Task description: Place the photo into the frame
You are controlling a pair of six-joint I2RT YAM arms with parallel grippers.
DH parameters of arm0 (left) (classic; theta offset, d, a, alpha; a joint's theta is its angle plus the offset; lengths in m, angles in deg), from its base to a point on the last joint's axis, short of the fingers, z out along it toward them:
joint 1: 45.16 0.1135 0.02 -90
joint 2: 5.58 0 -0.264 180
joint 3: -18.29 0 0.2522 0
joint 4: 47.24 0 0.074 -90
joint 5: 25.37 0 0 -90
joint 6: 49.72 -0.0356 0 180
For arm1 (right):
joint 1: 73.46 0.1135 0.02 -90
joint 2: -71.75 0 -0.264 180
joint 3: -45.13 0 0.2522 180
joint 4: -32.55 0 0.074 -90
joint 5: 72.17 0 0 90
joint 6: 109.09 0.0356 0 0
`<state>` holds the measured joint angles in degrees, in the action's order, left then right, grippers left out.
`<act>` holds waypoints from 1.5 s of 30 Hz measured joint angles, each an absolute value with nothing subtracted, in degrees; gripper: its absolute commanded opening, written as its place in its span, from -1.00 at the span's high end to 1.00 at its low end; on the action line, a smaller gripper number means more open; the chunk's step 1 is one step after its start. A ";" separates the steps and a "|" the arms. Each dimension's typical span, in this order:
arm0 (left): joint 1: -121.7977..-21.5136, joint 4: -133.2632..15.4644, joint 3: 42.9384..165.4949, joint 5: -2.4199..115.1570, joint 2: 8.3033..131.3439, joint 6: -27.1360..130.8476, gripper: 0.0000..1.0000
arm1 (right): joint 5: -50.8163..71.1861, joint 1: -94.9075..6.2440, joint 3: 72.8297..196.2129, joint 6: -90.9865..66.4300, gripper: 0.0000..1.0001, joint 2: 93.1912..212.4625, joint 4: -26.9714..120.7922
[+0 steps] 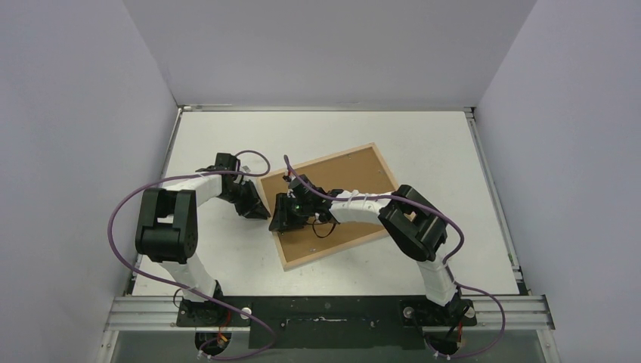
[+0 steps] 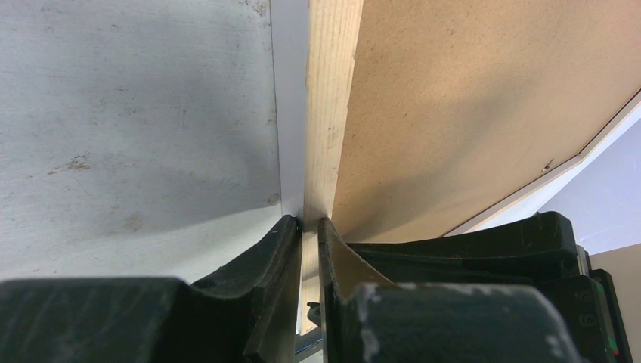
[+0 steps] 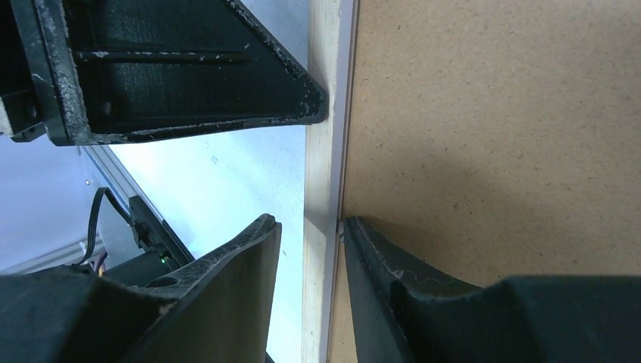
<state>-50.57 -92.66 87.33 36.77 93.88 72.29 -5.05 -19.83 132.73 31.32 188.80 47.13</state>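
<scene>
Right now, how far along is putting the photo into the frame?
Done, it seems: the frame lies back up with the brown backing board seated in it. The photo is not visible, so I cannot tell whether it is underneath. In hand: nothing; the left gripper rests shut on the frame's rail; the right gripper straddles it, open. Left: confirm the photo is in, then back away.
</scene>
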 measured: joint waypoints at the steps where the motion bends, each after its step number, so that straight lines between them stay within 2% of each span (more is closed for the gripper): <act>1: -50.57 -92.71 87.38 36.73 93.94 72.35 0.77 | -5.18 -19.83 132.73 31.19 0.23 188.82 47.07; 18: -50.41 -93.27 88.01 36.16 94.62 72.55 0.77 | -7.50 -19.90 133.63 26.75 0.20 189.39 47.79; 30: -50.50 -93.80 89.06 35.37 95.76 72.59 0.77 | -9.68 -21.06 136.51 23.15 -0.13 189.39 52.73; 34: -50.59 -93.93 89.59 35.75 96.02 72.81 0.69 | -9.16 -22.41 136.69 22.01 -0.19 189.13 52.82; 39: -49.69 -93.69 89.56 37.91 94.66 73.88 0.56 | -7.95 -27.35 135.73 17.90 -0.18 186.40 54.35; 45: -47.62 -93.41 89.56 40.73 88.87 74.12 0.46 | -3.82 -41.49 129.36 12.87 -0.21 175.71 58.04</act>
<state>-47.62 -93.41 89.56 40.73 88.87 74.12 -3.82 -41.49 129.36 12.87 175.71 58.04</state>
